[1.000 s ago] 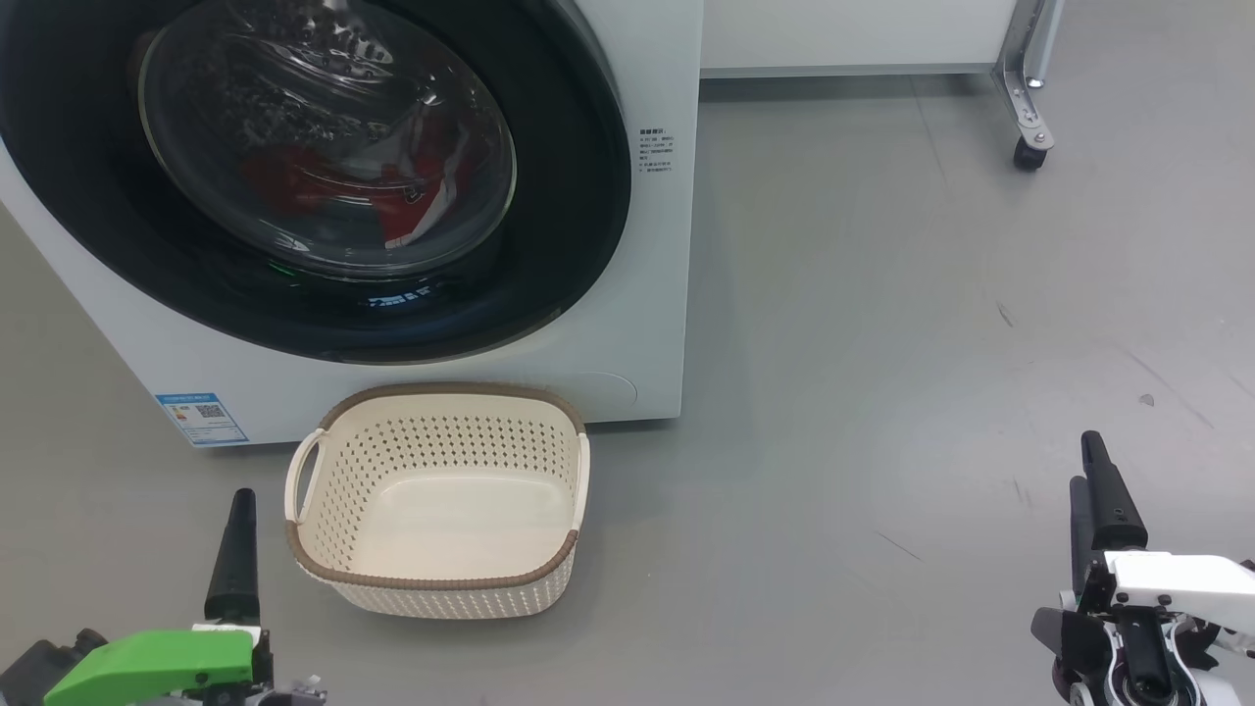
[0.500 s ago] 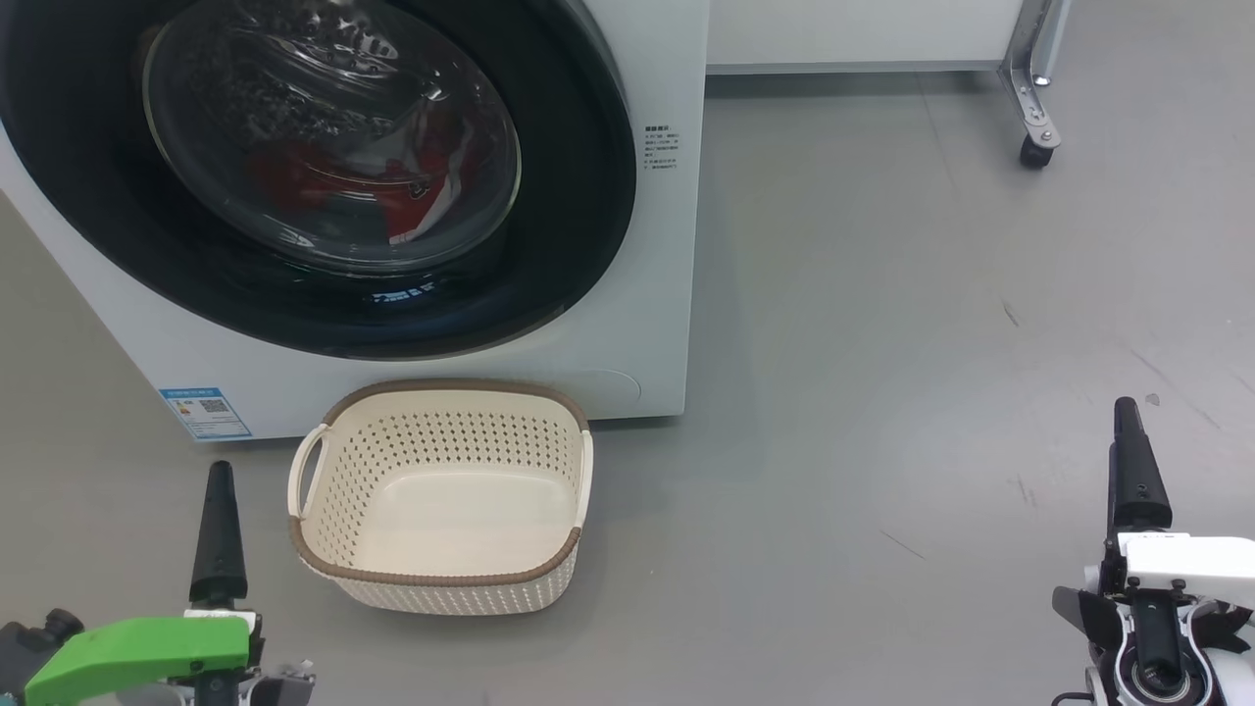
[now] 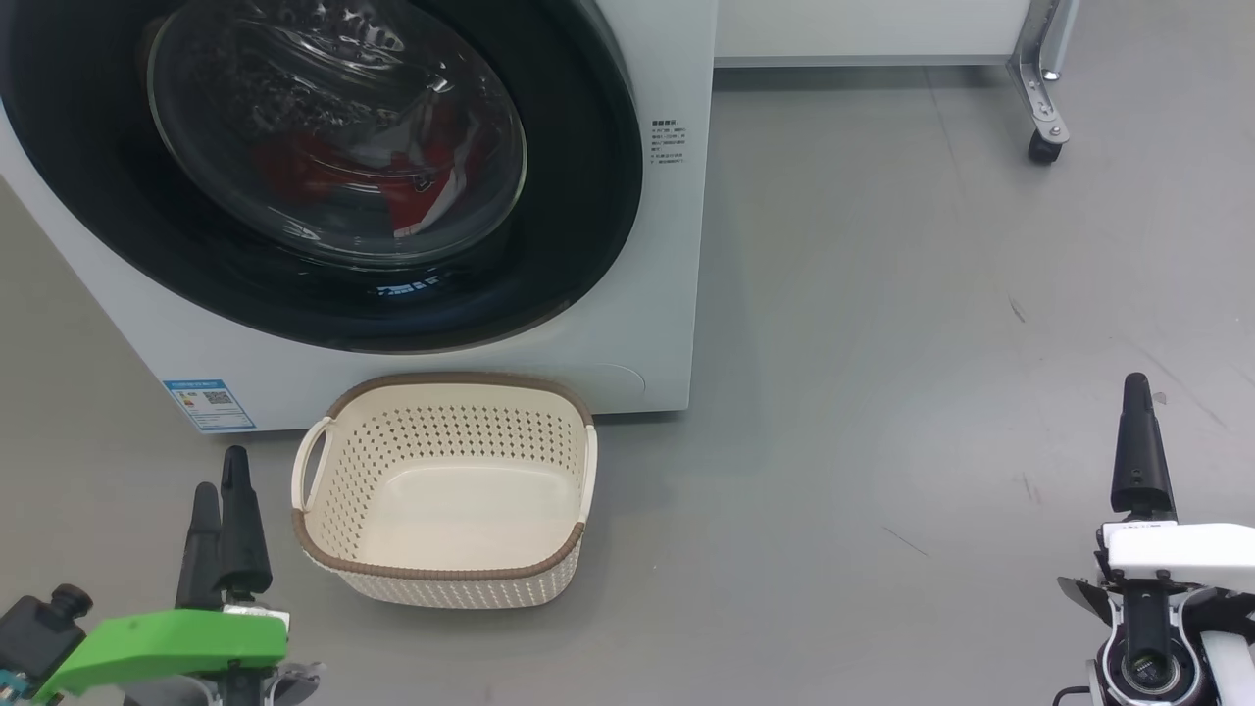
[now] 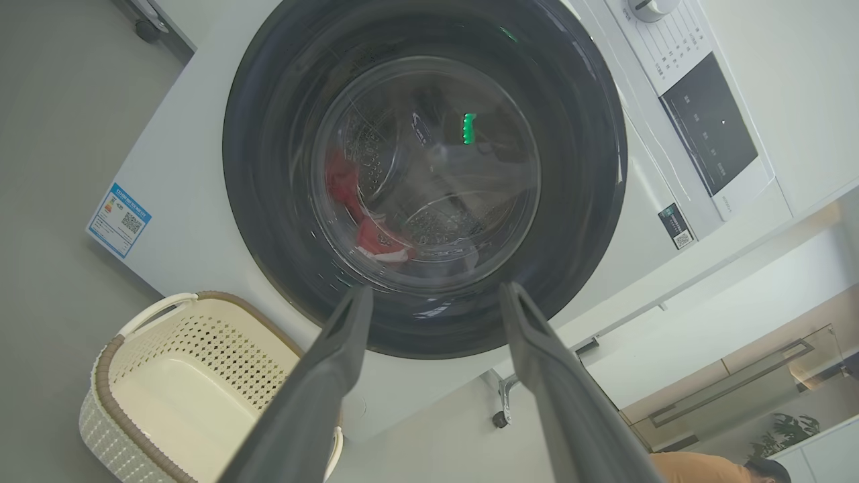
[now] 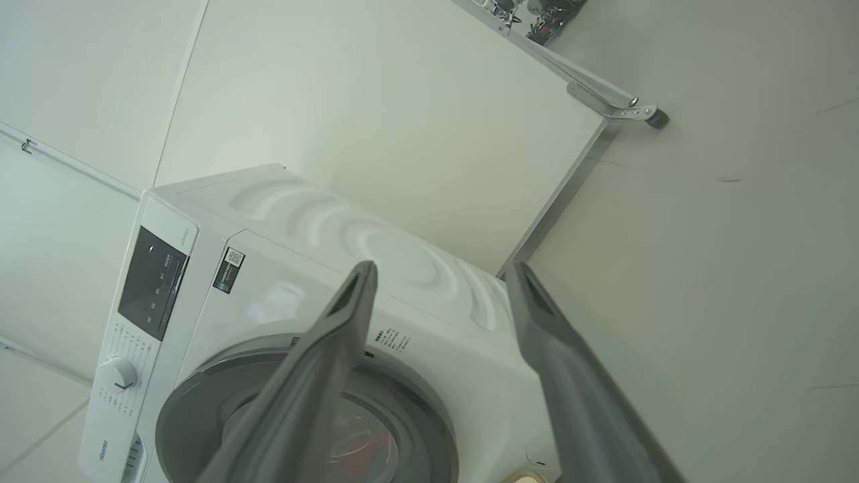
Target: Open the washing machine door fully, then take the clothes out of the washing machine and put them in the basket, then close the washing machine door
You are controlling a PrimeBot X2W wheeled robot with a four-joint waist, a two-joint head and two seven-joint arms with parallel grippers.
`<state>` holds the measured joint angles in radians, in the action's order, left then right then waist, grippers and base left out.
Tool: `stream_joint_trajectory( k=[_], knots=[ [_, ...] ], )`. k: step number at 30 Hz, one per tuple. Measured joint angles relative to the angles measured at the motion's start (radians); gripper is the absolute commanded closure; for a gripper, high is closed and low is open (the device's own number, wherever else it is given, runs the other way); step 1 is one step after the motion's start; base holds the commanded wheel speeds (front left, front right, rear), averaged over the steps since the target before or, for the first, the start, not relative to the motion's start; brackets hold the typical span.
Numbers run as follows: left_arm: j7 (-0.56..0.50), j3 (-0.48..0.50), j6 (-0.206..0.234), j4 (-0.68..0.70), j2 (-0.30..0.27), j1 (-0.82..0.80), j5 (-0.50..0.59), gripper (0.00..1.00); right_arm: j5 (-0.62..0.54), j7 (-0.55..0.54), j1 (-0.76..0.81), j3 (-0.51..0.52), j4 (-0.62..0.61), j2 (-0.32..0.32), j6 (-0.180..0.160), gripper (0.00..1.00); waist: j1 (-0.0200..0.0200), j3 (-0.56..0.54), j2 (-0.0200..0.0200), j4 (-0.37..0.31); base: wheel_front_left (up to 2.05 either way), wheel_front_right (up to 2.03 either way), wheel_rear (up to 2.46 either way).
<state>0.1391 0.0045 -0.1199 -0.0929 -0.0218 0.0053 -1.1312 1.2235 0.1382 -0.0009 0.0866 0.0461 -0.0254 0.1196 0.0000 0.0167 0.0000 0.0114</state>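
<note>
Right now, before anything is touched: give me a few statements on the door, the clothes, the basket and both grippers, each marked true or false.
1. The washing machine door is shut. True.
2. The basket already holds red fabric. False: the basket is empty, and the clothes lie in the drum behind the door glass.
3. The left gripper and the right gripper are both open and hold nothing. True.
4. The basket stands off to the right of the washing machine. False: it stands on the floor in front of the machine, below the door.
</note>
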Motion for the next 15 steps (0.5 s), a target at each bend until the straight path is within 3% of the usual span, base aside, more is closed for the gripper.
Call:
stream_joint_trajectory(
  k=[8,15],
  knots=[
    [0.028,-0.019,0.000,0.022,-0.003,-0.001,0.130,0.00,-0.155,0.026,-0.001,-0.040,-0.016,-0.001,-0.008,0.00,0.0000,0.005,0.0000,0.003,0.00,0.00,0.00],
    [0.051,-0.035,-0.001,0.030,-0.005,0.000,0.322,0.00,-0.244,0.051,-0.012,-0.061,-0.034,-0.004,-0.025,0.00,0.0000,0.010,0.0000,0.004,0.00,0.00,0.00]
  ],
)
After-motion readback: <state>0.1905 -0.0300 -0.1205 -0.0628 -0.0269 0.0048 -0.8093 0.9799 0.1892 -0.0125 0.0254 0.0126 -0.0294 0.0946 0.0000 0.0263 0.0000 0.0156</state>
